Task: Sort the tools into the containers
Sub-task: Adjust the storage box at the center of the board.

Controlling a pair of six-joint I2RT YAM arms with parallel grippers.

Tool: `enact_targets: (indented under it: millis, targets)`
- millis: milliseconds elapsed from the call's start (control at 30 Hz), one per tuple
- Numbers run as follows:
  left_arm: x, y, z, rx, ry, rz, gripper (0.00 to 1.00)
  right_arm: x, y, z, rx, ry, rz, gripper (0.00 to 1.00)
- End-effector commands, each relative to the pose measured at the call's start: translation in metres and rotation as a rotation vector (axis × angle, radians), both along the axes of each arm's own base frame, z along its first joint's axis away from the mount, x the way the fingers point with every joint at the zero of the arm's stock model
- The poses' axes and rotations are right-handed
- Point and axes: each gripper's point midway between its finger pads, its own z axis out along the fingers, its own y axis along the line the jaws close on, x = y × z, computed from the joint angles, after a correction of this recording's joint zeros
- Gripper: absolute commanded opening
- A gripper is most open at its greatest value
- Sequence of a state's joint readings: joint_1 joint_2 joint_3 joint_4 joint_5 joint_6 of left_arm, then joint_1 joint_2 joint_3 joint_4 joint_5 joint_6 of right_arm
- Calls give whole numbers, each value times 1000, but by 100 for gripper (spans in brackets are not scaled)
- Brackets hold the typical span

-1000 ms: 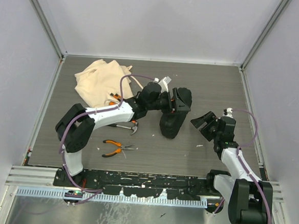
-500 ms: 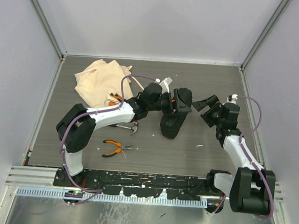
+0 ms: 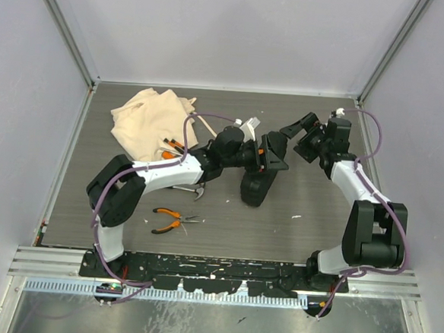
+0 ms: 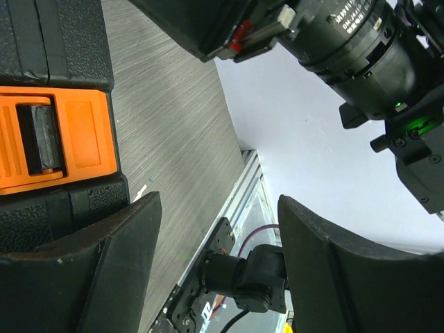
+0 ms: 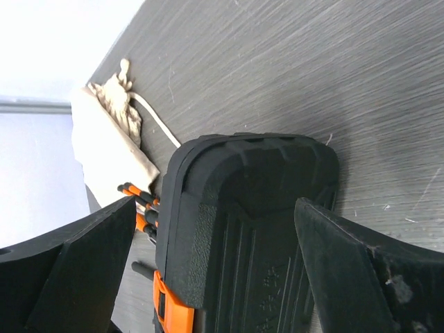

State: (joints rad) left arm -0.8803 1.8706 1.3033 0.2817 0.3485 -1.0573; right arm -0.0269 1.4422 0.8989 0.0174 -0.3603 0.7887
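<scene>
Left gripper (image 4: 218,208), right gripper (image 5: 215,205) — both agape — at the case (image 5: 263,263) edge (table (image 5: 277,69) beyond).

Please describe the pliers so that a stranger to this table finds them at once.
Start at the beige cloth bag, far left, and come toward the near edge, past the left arm. The pliers lie flat there; unlike the hammer just beyond them, they have two splayed orange-and-black handles.
</scene>
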Motion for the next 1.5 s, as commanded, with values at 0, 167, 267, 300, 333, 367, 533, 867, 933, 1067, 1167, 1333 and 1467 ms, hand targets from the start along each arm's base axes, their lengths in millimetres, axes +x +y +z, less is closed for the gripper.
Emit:
enact_targets:
  millis: [0, 167, 267, 300, 333, 367, 533, 867, 933, 1067, 1167, 1333, 1467]
  targets:
    - [-5, -7, -3, 8, -11, -24, 69, 8, 18, 13, -58, -22, 75, 100]
    - [-6, -9, -3, 7, -13, -29, 69, 9, 29, 12, -106, -16, 95, 100]
    - [-8, -10, -3, 8, -11, -33, 69, 8, 33, 0, -141, 14, 111, 100]
    - [-8, -10, -3, 8, -13, -34, 69, 7, 33, -5, -151, 25, 112, 100]
    - [-8, -10, -3, 7, -13, -36, 69, 6, 33, -10, -159, 36, 111, 100]
    - [-9, -11, -3, 7, -13, -38, 69, 4, 32, -15, -166, 47, 109, 100]
    - [-10, -10, -1, 8, -20, -42, 69, -1, 26, -37, -192, 93, 94, 100]
    - [-11, 13, 49, 106, -176, -40, 69, -10, 25, -50, -188, 103, 89, 96]
    - [-7, 28, 56, 182, -245, -26, 69, -11, 26, -51, -184, 101, 91, 96]
    - [8, 62, 54, 363, -295, 12, 66, -13, 27, -54, -175, 101, 99, 95]
    - [20, 82, 42, 443, -303, 32, 65, -14, 29, -56, -165, 99, 103, 93]
    - [34, 89, 15, 519, -287, 9, 64, -16, 34, -60, -137, 100, 115, 90]
    - [37, 77, 9, 491, -283, -18, 67, -19, 35, -62, -128, 103, 120, 89]
